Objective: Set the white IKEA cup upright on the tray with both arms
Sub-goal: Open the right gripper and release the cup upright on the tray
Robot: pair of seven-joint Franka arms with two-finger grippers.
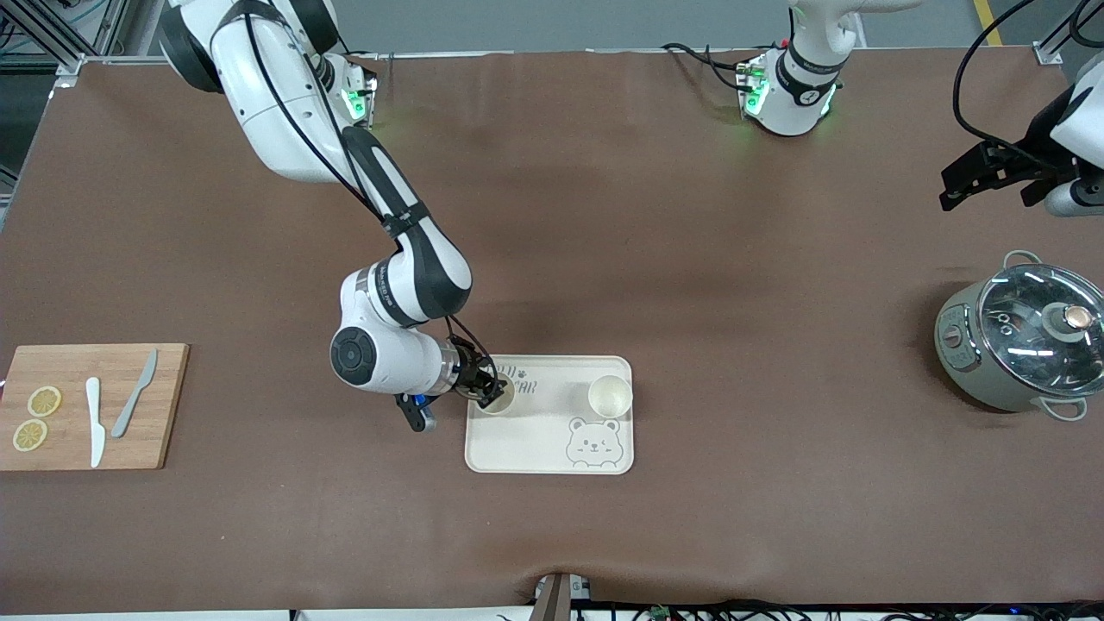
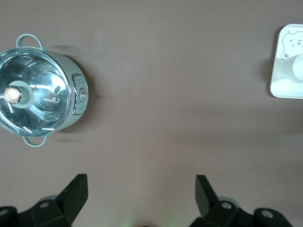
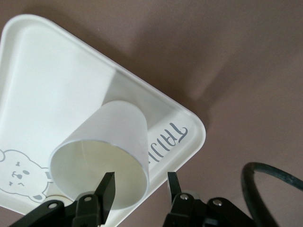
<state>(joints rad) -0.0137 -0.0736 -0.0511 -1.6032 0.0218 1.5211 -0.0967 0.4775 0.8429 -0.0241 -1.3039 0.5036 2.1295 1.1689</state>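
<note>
The cream tray (image 1: 552, 440) with the bear face lies near the table's middle. Two white cups stand upright on it. One cup (image 1: 498, 398) is at the tray corner toward the right arm's end, under my right gripper (image 1: 490, 392). In the right wrist view this cup (image 3: 113, 127) rests on the tray (image 3: 47, 94); my right gripper (image 3: 140, 178) is open, one finger inside the rim and one outside, with a gap to the wall. The second cup (image 1: 610, 395) stands free. My left gripper (image 1: 987, 185) (image 2: 142, 182) waits open and empty, up over bare table.
A grey pot with a glass lid (image 1: 1022, 341) sits at the left arm's end. A wooden cutting board (image 1: 95, 405) with lemon slices and two knives lies at the right arm's end. Brown table surface surrounds the tray.
</note>
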